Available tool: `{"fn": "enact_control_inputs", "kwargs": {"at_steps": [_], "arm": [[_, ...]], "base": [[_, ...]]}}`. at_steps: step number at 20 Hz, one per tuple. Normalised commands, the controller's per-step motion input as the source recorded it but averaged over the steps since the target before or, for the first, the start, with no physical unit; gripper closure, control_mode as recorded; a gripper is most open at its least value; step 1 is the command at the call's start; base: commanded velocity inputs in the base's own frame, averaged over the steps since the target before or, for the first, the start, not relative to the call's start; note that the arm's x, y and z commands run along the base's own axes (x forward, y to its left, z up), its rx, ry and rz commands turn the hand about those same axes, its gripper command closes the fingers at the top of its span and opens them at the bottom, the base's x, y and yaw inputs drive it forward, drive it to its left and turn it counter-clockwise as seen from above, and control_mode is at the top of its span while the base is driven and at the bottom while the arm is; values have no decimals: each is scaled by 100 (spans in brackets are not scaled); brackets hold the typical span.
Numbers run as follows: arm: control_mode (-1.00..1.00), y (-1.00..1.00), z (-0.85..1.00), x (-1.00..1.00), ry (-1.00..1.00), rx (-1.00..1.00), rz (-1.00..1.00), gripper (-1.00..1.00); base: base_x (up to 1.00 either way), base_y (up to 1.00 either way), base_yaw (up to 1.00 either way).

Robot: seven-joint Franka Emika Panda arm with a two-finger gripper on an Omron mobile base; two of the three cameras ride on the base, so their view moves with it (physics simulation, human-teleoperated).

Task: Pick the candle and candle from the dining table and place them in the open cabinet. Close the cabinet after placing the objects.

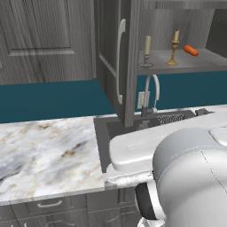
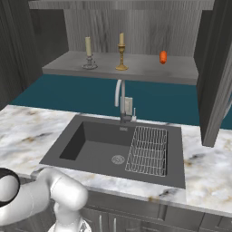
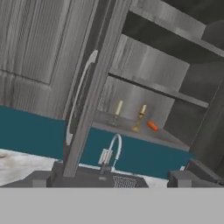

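Both candles seen on the open cabinet's lowest shelf.

The grey-holder candle (image 2: 89, 53) and the brass-holder candle (image 2: 121, 52) are set upright, apart, near the shelf (image 2: 136, 72) front edge, an orange-red block (image 2: 163, 56) further right. The left cabinet door (image 1: 116, 57) is swung open. The gripper jaws are spread wide, empty. No writing can be read.

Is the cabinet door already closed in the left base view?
No, the cabinet door stands open, and both candles are visible on the shelf.
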Motion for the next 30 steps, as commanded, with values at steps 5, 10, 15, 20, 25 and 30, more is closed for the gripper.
{"fn": "enact_control_inputs", "kwargs": {"at_steps": [5, 10, 15, 20, 25, 30], "arm": [[-100, 57, -6, 44, 0, 0, -7, -100], [-100, 10, 0, 50, 0, 0, -7, -100], [-100, -13, -1, 44, 0, 0, -1, -100], [-100, -2, 0, 11, 0, 0, -2, -100], [-100, 12, -5, 33, -9, 0, -8, -100], [-100, 0, -21, 57, -12, 0, -14, -100]], "base": [[0, 0, 0], [0, 0, 0], [0, 0, 0], [0, 0, 0], [0, 0, 0], [0, 0, 0]]}}
